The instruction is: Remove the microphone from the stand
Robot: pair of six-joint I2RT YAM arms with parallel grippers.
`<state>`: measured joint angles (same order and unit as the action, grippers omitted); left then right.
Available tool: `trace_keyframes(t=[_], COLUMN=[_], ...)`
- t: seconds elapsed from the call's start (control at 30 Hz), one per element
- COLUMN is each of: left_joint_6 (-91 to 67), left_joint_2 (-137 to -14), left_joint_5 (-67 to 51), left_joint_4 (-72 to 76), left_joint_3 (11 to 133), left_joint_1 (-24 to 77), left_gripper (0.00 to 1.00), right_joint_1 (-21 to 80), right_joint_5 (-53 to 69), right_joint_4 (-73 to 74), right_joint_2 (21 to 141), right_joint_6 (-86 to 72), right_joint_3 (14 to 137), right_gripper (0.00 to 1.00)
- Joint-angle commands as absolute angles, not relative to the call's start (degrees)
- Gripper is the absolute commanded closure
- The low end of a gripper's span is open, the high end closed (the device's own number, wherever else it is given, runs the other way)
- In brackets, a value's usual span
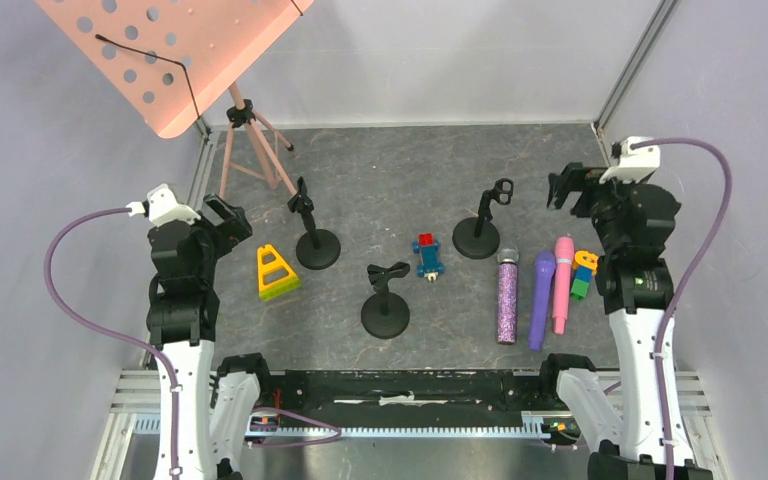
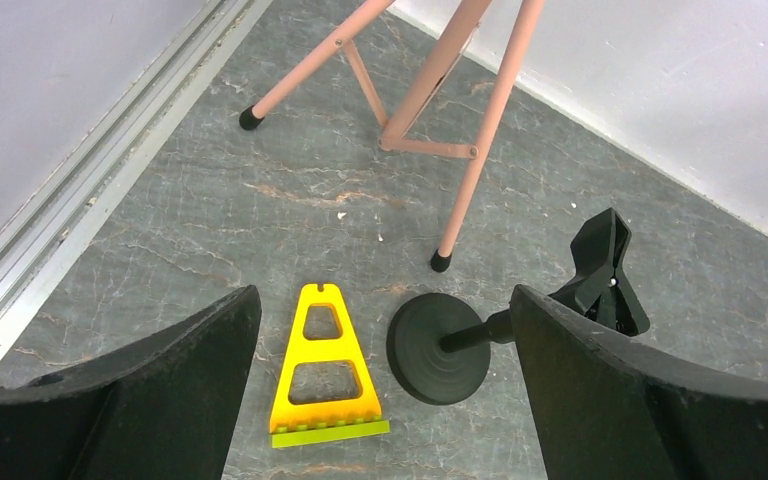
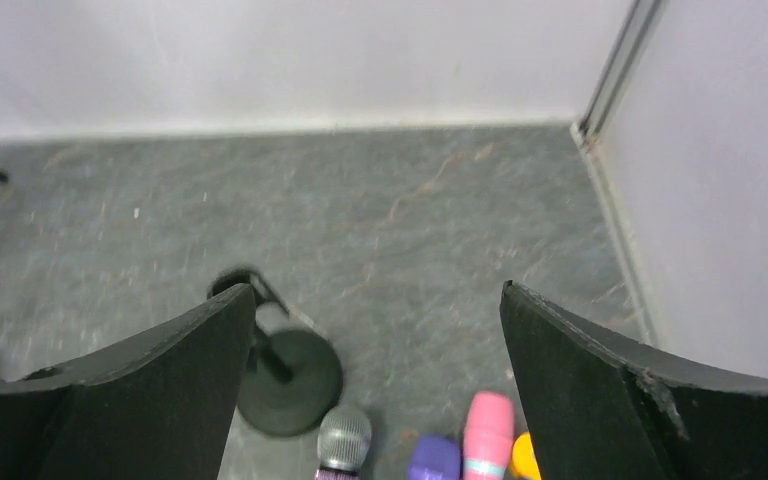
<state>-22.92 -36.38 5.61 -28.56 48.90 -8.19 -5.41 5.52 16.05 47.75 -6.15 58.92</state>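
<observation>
Three black microphone stands with round bases stand on the grey floor: a left one [image 1: 312, 232], a middle one [image 1: 386, 300] and a right one [image 1: 483, 224]. Their clips hold nothing. Three microphones lie flat at the right: a glittery purple one [image 1: 506, 296], a plain purple one [image 1: 541, 298] and a pink one [image 1: 562, 280]. My left gripper [image 1: 228, 220] is open, raised left of the left stand [image 2: 450, 345]. My right gripper [image 1: 570, 187] is open, raised above the microphones' heads; the right stand [image 3: 285, 375] and the pink microphone [image 3: 487, 435] show in the right wrist view.
A pink music stand [image 1: 175, 55] on a tripod [image 2: 430, 110] is at the back left. A yellow triangular toy [image 1: 276, 272] lies by the left stand. A blue and red toy [image 1: 427, 256] lies in the middle. Small yellow, blue and green blocks [image 1: 584, 272] lie beside the pink microphone.
</observation>
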Motion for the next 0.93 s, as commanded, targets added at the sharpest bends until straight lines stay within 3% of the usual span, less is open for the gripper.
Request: trace_keyframes(t=[0.0, 0.13, 0.4, 0.57, 0.9], left_joint_6=[-23.3, -21.1, -23.4, -24.8, -27.1], left_joint_2=[-35.7, -34.8, -36.9, -37.5, -37.5], left_joint_5=[4.7, 2.4, -2.6, -4.6, 3.0], left_joint_4=[-27.6, -27.1, -24.6, -23.6, -26.6], left_joint_3=[50.1, 49.1, 47.2, 44.4, 45.7], left_joint_1=[-8.5, -8.5, -8.5, -8.5, -8.5], left_gripper=[0.0, 0.0, 0.0, 0.0, 0.0], right_joint_1=[-5.5, -5.5, -5.5, -5.5, -5.5], right_joint_5=[9.1, 6.3, 5.4, 4.5, 6.3], right_joint_4=[15.6, 15.1, 17.6, 17.1, 16.9], right_joint_2=[46.0, 43.7, 44.0, 41.3, 41.9], right_joint_6=[-6.6, -4.4, -3.4, -4.4, -7.2], right_joint_3=[49.5, 45.8, 52.1, 46.7, 46.0], right_gripper=[0.02, 0.02, 0.02, 0.02, 0.02])
